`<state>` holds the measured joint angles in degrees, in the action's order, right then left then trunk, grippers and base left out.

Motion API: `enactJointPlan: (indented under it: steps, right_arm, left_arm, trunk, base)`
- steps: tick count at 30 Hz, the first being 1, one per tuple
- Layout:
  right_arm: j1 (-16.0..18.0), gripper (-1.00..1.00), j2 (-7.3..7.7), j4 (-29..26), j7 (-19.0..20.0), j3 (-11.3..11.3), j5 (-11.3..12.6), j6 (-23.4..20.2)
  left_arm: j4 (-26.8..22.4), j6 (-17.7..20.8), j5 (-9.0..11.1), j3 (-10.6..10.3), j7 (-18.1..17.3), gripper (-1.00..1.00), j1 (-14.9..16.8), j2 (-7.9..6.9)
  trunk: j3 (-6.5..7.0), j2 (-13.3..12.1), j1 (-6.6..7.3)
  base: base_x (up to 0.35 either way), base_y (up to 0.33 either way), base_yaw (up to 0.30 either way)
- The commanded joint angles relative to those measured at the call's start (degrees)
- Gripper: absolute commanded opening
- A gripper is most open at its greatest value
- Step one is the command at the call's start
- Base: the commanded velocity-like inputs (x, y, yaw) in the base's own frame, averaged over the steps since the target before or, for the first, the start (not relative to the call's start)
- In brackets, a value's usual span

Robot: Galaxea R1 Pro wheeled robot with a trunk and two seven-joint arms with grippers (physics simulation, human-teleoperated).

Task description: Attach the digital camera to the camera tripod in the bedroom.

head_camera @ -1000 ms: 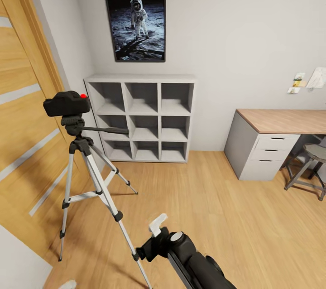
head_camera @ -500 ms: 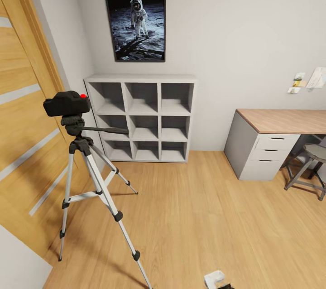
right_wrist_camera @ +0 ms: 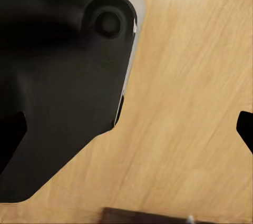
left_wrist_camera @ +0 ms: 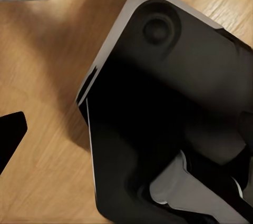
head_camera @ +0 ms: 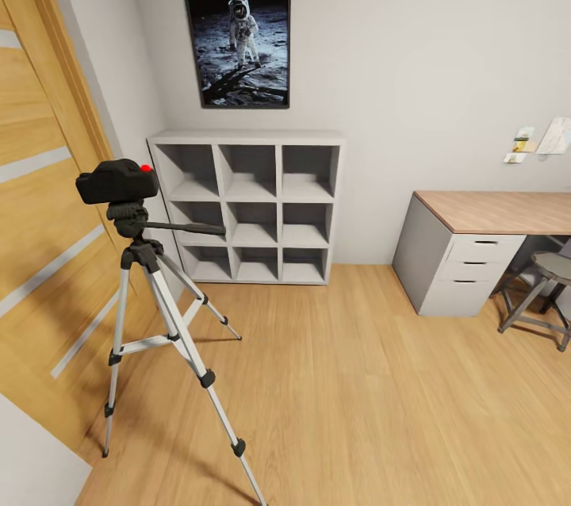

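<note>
Beside the wooden door [head_camera: 40, 252], digital camera [head_camera: 116, 181] tops camera tripod [head_camera: 151, 308]; both tools' openness cannot be told.

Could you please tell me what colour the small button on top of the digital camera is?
Red. The button on the digital camera shows best in the head view.

text: none legible | framed black astronaut poster [head_camera: 237, 48]: picture only, no lettering | small pale wall notes [head_camera: 523, 145]: too small to read

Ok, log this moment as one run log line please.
digital camera: seated on camera tripod head | tripod: standing beside cube shelf | left gripper: open | right gripper: open, holding nothing
</note>
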<state>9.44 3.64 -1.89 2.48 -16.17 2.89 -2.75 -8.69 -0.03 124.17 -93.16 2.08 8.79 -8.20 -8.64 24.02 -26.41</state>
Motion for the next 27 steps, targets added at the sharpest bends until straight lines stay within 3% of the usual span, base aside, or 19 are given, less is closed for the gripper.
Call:
enactJointPlan:
  steps: [1,9,27]
  right_arm:
    - [-0.9,1.00,0.01,0.1,0.2,-0.4,0.3,0.0]
    - [-3.9,1.00,-0.10,0.5,0.2,-0.3,0.4,0.9]
    - [-4.5,1.00,-0.12,-0.2,0.2,-0.1,0.6,1.3]
  left_arm:
    - [-0.1,0.0,0.3,-0.3,0.2,1.00,0.0,-0.04]
    - [0.0,0.0,0.2,-0.3,0.2,1.00,-0.3,0.11]
    - [0.1,-0.1,0.2,-0.3,0.2,1.00,-0.4,0.11]
  trunk:
    - [-0.10,0.1,-0.03]
    - [-0.10,0.1,-0.03]
    - [-0.10,0.1,-0.03]
  base:
    - [0.000,0.000,0.000]
    - [0.000,0.000,0.000]
    - [0.000,0.000,0.000]
